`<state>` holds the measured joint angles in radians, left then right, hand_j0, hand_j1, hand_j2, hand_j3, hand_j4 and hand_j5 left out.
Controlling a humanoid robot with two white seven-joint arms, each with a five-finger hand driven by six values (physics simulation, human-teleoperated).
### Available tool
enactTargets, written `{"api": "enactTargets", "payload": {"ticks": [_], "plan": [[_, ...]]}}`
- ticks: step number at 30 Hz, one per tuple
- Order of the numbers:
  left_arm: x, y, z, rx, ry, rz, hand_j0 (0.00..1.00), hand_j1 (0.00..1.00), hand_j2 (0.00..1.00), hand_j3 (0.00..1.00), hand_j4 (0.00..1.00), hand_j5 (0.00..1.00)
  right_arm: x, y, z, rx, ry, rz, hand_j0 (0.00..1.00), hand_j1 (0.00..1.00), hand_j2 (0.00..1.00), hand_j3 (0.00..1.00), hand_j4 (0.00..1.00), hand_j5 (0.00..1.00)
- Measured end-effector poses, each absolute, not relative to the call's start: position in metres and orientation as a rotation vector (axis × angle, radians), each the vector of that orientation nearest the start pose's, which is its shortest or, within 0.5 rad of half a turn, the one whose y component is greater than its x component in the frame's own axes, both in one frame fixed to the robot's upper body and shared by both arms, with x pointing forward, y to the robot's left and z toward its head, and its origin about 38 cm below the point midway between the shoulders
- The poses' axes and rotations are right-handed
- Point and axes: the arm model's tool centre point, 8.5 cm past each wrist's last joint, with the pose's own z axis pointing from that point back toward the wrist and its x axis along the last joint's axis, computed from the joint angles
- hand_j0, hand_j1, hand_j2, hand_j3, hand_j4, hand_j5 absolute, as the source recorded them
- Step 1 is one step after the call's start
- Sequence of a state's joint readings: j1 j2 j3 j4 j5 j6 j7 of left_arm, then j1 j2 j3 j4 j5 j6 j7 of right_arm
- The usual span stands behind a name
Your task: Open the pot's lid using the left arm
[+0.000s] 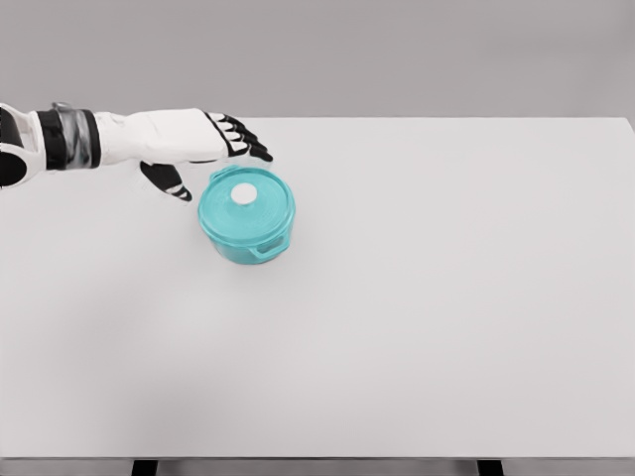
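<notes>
Head view shows our left hand [203,149] with fingers spread and holding nothing, hovering just up-left of the teal pot [247,215] on the white table [446,297]. Its lid [245,203] sits closed, white knob [244,194] lying down-right of our fingertips [260,153].

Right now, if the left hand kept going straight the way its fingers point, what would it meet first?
The left hand, fingers open, points rightward, just behind the teal pot. Going straight on it would probably pass behind the lid and its white knob and meet only bare table, though depth is unclear from this view.
</notes>
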<state>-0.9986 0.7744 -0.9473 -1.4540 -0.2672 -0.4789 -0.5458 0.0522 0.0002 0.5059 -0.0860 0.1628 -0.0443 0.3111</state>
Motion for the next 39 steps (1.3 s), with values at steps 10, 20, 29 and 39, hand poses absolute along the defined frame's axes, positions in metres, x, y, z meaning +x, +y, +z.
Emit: {"api": "enactTargets", "payload": {"ticks": [10,20,29,39], "plan": [[0.470,0.198,0.276,-0.443,1.941,3.099,0.95,0.95,0.95,0.95,0.95,0.95,-0.019,-0.233,-0.261,0.263,0.055,0.671,1.00,1.00,1.00,1.00,1.00,1.00],[0.460,0.192,0.265,-0.327,1.892,3.145,0.92,0.92,0.92,0.92,0.92,0.92,-0.019,-0.233,-0.261,0.263,0.055,0.671,1.00,1.00,1.00,1.00,1.00,1.00],[0.462,0.198,0.256,-0.309,1.874,3.195,0.87,0.87,0.87,0.87,0.87,0.87,-0.019,-0.233,-0.261,0.263,0.055,0.671,1.00,1.00,1.00,1.00,1.00,1.00],[0.469,0.200,0.249,-0.320,1.881,3.223,0.83,0.83,0.83,0.83,0.83,0.83,-0.019,-0.233,-0.261,0.263,0.055,0.671,1.00,1.00,1.00,1.00,1.00,1.00]]}}
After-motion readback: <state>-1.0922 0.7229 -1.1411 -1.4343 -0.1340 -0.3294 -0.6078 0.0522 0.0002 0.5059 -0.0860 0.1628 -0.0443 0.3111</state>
